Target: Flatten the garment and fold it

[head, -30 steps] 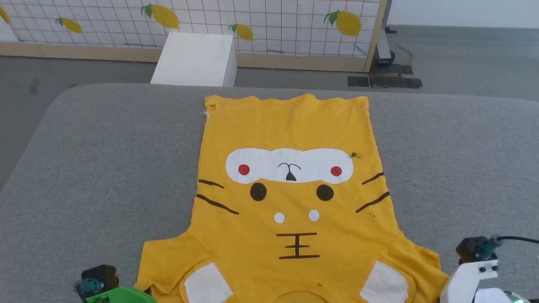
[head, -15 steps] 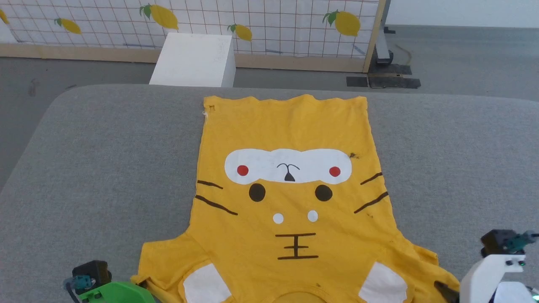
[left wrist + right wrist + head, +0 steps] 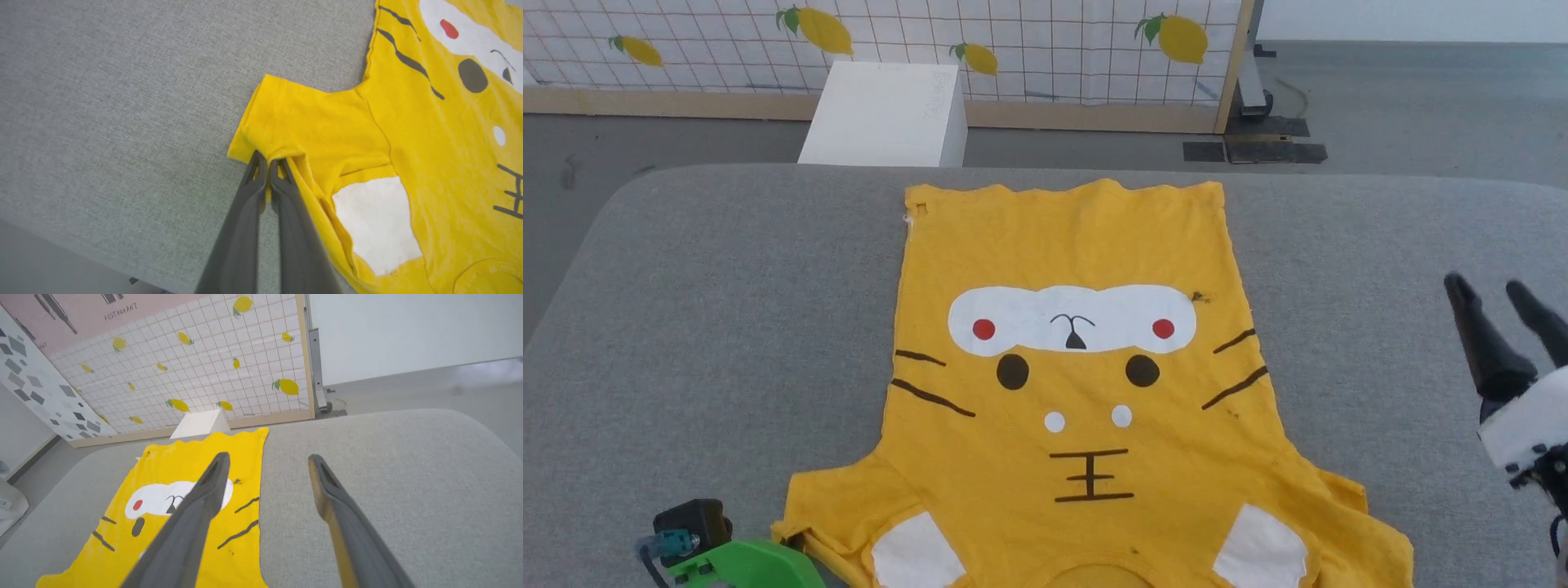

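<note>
Tiger-face T-shirt (image 3: 1086, 245) was laid almost flat, print up, mid-frame on the grey padded table (image 3: 727, 327), not yet folded. Its lower-left sleeve (image 3: 841, 506) was pinched by the left gripper (image 3: 267, 171); the right gripper (image 3: 1485, 287) was held agape at right.

A grey fabric desk (image 3: 727, 286) with rounded corners spreads across the head view. Past its far edge, at 11 o'clock, a white box (image 3: 882, 114) stands on the grey floor (image 3: 1421, 106). Behind the box runs a white grid panel (image 3: 1045, 49) printed with yellow lemons and framed in pale wood. At 1 o'clock, dark base plates (image 3: 1254, 151) lie by its end post. In the right wrist view, a pink board (image 3: 90, 326) rises behind the panel.
</note>
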Robot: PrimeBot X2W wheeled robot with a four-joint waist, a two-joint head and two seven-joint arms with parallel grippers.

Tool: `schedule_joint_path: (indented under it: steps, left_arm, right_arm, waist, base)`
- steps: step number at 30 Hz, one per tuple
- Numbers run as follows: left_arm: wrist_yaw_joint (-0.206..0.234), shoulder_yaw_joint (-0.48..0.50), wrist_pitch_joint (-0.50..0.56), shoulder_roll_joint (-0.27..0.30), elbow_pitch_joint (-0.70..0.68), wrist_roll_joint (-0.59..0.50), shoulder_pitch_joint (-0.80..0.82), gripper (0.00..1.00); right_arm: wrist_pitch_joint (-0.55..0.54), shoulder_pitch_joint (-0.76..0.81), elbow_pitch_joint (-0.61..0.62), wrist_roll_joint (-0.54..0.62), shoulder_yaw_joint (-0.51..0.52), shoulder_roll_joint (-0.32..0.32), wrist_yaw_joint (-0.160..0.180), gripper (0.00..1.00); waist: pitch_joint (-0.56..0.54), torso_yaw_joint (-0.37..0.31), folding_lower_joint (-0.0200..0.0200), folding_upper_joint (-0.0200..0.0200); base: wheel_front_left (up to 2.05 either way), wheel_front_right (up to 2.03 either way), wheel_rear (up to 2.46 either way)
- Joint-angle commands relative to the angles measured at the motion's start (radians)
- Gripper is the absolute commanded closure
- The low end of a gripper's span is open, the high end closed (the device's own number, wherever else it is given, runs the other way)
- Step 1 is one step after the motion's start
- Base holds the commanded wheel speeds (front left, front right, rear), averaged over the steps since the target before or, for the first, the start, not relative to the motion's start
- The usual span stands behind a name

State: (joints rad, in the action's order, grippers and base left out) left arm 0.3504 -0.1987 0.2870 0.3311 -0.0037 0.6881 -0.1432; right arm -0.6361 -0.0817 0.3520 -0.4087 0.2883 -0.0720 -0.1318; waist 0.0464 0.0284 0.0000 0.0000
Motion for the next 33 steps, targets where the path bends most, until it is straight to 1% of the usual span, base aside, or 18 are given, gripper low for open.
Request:
schedule_joint_path:
  steps: [1, 5, 7, 9, 10, 12, 13, 15, 17, 19, 24, 27, 30, 33]
  left_arm:
    - [0.006, 0.003, -0.007, -0.001, -0.005, 0.006, 0.009, 1.00]
    - [0.007, 0.008, -0.017, -0.006, -0.026, 0.009, 0.020, 1.00]
    - [0.007, 0.014, -0.026, -0.013, -0.042, 0.014, 0.029, 1.00]
    - [0.004, 0.015, -0.034, -0.017, -0.055, 0.015, 0.043, 1.00]
    - [0.002, 0.015, -0.039, -0.020, -0.060, 0.016, 0.052, 1.00]
    - [-0.005, 0.009, -0.045, -0.027, -0.072, 0.016, 0.074, 1.00]
    - [-0.008, 0.007, -0.048, -0.031, -0.076, 0.016, 0.083, 1.00]
    - [-0.014, 0.000, -0.055, -0.040, -0.085, 0.015, 0.102, 1.00]
    - [-0.018, -0.008, -0.063, -0.049, -0.097, 0.012, 0.121, 1.00]
    - [-0.024, -0.017, -0.071, -0.059, -0.112, 0.011, 0.139, 1.00]
    - [-0.036, -0.038, -0.085, -0.076, -0.144, 0.005, 0.170, 1.00]
    - [-0.045, -0.049, -0.094, -0.088, -0.162, 0.006, 0.184, 1.00]
    - [-0.052, -0.058, -0.101, -0.095, -0.179, 0.005, 0.195, 1.00]
    - [-0.056, -0.063, -0.103, -0.096, -0.193, 0.003, 0.202, 1.00]
  right_arm:
    - [0.047, -0.044, -0.020, -0.011, -0.001, 0.008, 0.001, 0.00]
    - [0.183, -0.183, -0.124, 0.000, -0.010, 0.016, 0.001, 0.00]
    - [0.235, -0.273, -0.199, -0.004, 0.000, 0.019, 0.001, 0.00]
    - [0.271, -0.368, -0.276, 0.021, -0.007, 0.020, 0.001, 0.00]
    - [0.279, -0.423, -0.329, 0.019, -0.002, 0.021, 0.001, 0.00]
    - [0.283, -0.528, -0.400, 0.068, -0.011, 0.021, 0.001, 0.00]
    - [0.275, -0.577, -0.437, 0.076, -0.006, 0.021, 0.001, 0.00]
    - [0.259, -0.681, -0.513, 0.130, -0.014, 0.017, 0.001, 0.00]
    - [0.226, -0.786, -0.592, 0.178, -0.005, 0.010, 0.001, 0.00]
    - [0.176, -0.875, -0.662, 0.243, -0.034, -0.016, 0.001, 0.00]
    - [-0.070, -1.064, -0.832, 0.397, -0.096, -0.082, 0.001, 0.00]
    - [-0.217, -1.130, -0.891, 0.468, -0.109, -0.117, 0.001, 0.00]
    - [-0.348, -1.165, -0.916, 0.521, -0.094, -0.130, 0.001, 0.00]
    - [-0.427, -1.174, -0.910, 0.556, -0.082, -0.134, 0.001, 0.00]
  waist:
    - [0.015, 0.009, 0.0000, 0.0000]
    - [0.058, 0.024, 0.0000, 0.0000]
    - [0.096, 0.037, 0.0000, 0.0000]
    - [0.134, 0.056, 0.0000, 0.0000]
    - [0.152, 0.065, 0.0000, 0.0000]
    - [0.207, 0.095, 0.0000, 0.0000]
    - [0.229, 0.107, 0.0000, 0.0000]
    - [0.276, 0.132, 0.0000, 0.0000]
    - [0.321, 0.160, 0.0000, 0.0000]
    - [0.365, 0.186, 0.0000, 0.0000]
    - [0.470, 0.239, 0.0000, 0.0000]
    - [0.519, 0.264, 0.0000, 0.0000]
    - [0.563, 0.282, 0.0000, 0.0000]
    - [0.594, 0.291, 0.0000, 0.0000]
  base:
    - [0.00, 0.00, 0.00]
    - [0.00, 0.00, 0.00]
    - [0.00, 0.00, 0.00]
    - [0.00, 0.00, 0.00]
    - [0.00, 0.00, 0.00]
    - [0.00, 0.00, 0.00]
    - [0.00, 0.00, 0.00]
    - [0.00, 0.00, 0.00]
    - [0.00, 0.00, 0.00]
    - [0.00, 0.00, 0.00]
    - [0.00, 0.00, 0.00]
    - [0.00, 0.00, 0.00]
    - [0.00, 0.00, 0.00]
    - [0.00, 0.00, 0.00]
